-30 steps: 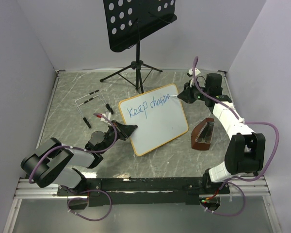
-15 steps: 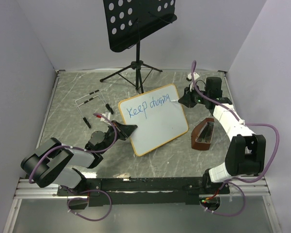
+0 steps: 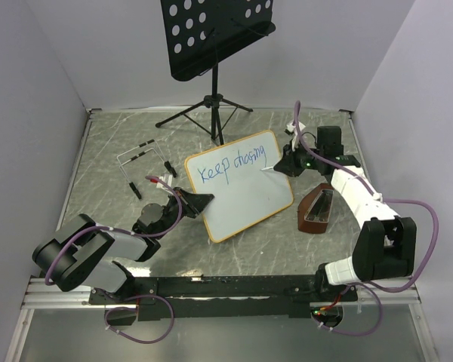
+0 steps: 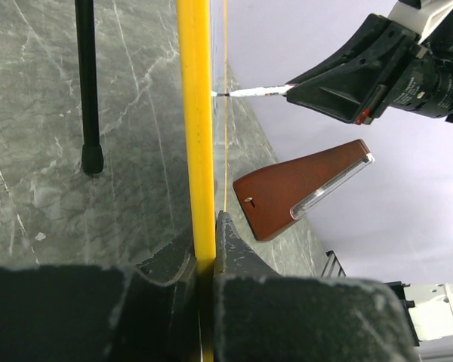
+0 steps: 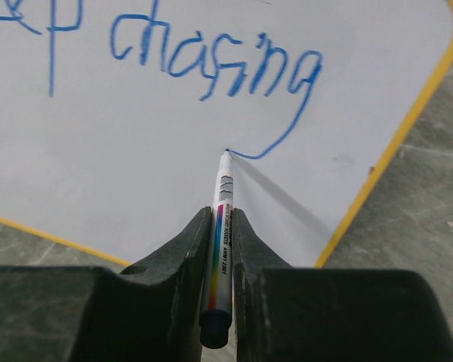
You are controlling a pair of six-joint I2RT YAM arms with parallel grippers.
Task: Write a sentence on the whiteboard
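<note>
While a music stand (image 3: 215,34) looms behind, a metronome (image 3: 317,210) flanks the whiteboard (image 3: 245,197).

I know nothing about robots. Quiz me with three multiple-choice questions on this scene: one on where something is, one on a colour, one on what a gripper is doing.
1. Where does the brown metronome lie?
A) on the table, right of the whiteboard
B) on the whiteboard
C) under the music stand

2. What colour is the writing?
A) red
B) green
C) blue

3. The right gripper is:
A) open and empty
B) shut on the marker
C) shut on the board's frame

Answers: 1 A, it rests on the table beside the board's right edge. 2 C, "Keep chasing" is blue. 3 B, its fingers clamp the marker.
</note>
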